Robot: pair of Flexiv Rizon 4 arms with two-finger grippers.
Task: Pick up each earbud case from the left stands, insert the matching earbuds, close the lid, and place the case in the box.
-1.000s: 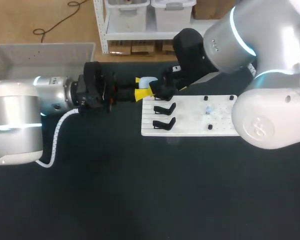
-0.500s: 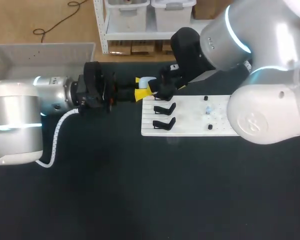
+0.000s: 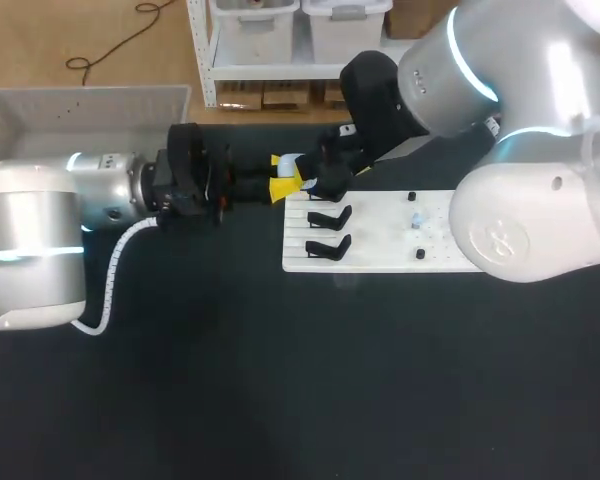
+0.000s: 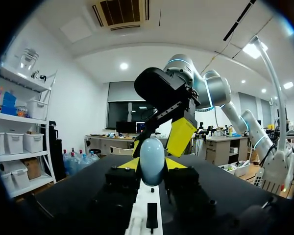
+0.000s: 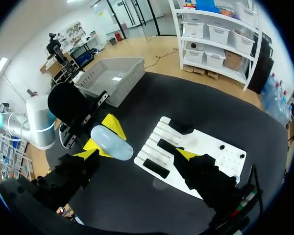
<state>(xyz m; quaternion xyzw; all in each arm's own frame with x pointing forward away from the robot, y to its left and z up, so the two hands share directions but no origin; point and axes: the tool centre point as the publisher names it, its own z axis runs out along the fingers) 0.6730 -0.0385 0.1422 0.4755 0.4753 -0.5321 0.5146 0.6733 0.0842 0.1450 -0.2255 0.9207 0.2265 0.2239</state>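
Yellow-tipped and pressed on the pale blue earbud case (image 4: 152, 160) from two sides, the left pincer (image 3: 283, 173) holds it just beyond the far left corner of the white board (image 3: 380, 245); the lid looks shut. Over the last second that arm has not stirred. What moved is the right arm: its bulk has swung leftward in the head view, and the right pincer (image 5: 138, 152) has edged in on the case, which shows less from above than it did. I read this as the second arm coming to work the lid. If so, the case is off its stand with nothing yet inserted, and the grey box (image 3: 80, 105) at the far left is some steps off. The right pincer is spread wide. From overhead its fingers are lost under the dark wrist. The right wrist view shows them well apart, with the case close to one of them, touching or not I cannot tell. Only the left wrist view shows the case seated squarely between the left yellow tips, one right fingertip (image 4: 181, 137) just behind it, and a black stand (image 4: 148, 215) on the board below.
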